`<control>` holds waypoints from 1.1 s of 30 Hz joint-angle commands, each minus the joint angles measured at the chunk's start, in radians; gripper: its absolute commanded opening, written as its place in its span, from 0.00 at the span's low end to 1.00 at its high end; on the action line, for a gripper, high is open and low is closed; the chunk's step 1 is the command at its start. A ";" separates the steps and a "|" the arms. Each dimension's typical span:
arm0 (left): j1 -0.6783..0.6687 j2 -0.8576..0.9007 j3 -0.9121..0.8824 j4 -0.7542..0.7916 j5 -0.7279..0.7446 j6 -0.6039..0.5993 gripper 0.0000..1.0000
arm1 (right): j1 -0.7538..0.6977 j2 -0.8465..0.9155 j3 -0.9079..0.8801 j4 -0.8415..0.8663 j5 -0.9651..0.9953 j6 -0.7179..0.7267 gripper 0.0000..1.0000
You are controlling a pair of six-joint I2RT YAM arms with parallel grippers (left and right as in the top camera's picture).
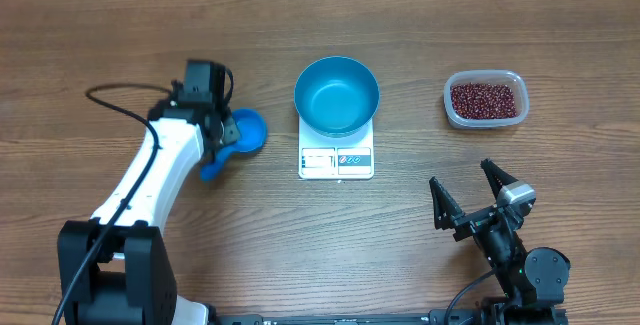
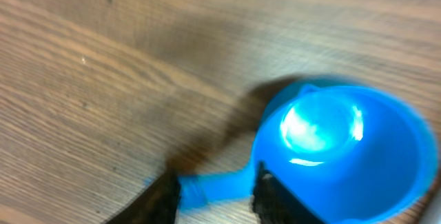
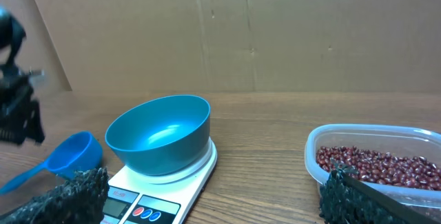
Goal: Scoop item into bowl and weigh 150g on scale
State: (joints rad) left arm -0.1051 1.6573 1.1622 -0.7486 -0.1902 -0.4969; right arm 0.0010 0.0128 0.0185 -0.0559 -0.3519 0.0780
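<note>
The bright blue bowl point(image 1: 336, 95) stands empty on the white scale point(image 1: 336, 162), seen also from the right wrist as bowl point(image 3: 158, 134) on scale point(image 3: 155, 200). The dark red-brown beans point(image 1: 486, 100) fill a clear tub point(image 1: 453, 112) at the right. A small blue scoop point(image 1: 247, 131) lies on the table left of the scale. My left gripper point(image 2: 216, 182) hovers above the handle of the scoop point(image 2: 344, 148), its jaws open wider than the handle, with wood showing beside it. My right gripper point(image 1: 461, 175) stands open and empty, near the front right, below the tub.
The left arm point(image 1: 150, 180) reaches in from the front left corner with a black cable point(image 1: 110, 100) looping beside it. A cardboard wall point(image 3: 241, 31) backs the table in the right wrist view. The tub of beans point(image 3: 375, 167) sits close to the right finger.
</note>
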 commanded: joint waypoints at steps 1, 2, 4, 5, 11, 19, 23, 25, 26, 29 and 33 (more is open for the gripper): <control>-0.006 0.002 0.122 -0.049 0.026 0.058 0.43 | 0.004 -0.010 -0.011 0.001 -0.002 0.004 1.00; -0.006 0.002 0.137 -0.061 0.026 0.065 0.43 | 0.004 -0.010 -0.011 0.001 -0.002 0.004 1.00; -0.006 0.002 0.143 -0.066 0.037 0.066 0.44 | 0.004 -0.010 -0.011 0.001 -0.002 0.004 1.00; -0.006 0.003 0.142 -0.068 0.043 0.067 0.46 | 0.004 -0.010 -0.011 0.001 -0.002 0.004 1.00; -0.006 0.009 0.127 -0.076 -0.064 0.068 0.61 | 0.004 -0.010 -0.011 0.001 -0.002 0.004 1.00; 0.011 0.101 0.127 0.081 -0.141 0.109 0.41 | 0.004 -0.010 -0.011 0.001 -0.002 0.004 1.00; 0.012 0.193 0.127 0.195 -0.078 0.219 0.11 | 0.004 -0.010 -0.011 0.001 -0.002 0.004 1.00; 0.012 0.235 0.127 0.232 -0.054 0.267 0.09 | 0.004 -0.010 -0.011 0.001 -0.002 0.004 1.00; 0.013 0.265 0.127 0.240 -0.053 0.277 0.09 | 0.004 -0.010 -0.011 0.001 -0.002 0.004 1.00; 0.014 0.277 0.127 0.211 -0.053 0.280 0.06 | 0.004 -0.010 -0.011 0.001 -0.002 0.004 1.00; 0.014 0.262 0.144 0.104 -0.052 0.259 0.04 | 0.004 -0.010 -0.011 0.001 -0.002 0.004 1.00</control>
State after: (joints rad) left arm -0.0975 1.9339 1.2884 -0.5888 -0.2539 -0.2501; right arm 0.0006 0.0128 0.0185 -0.0559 -0.3519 0.0784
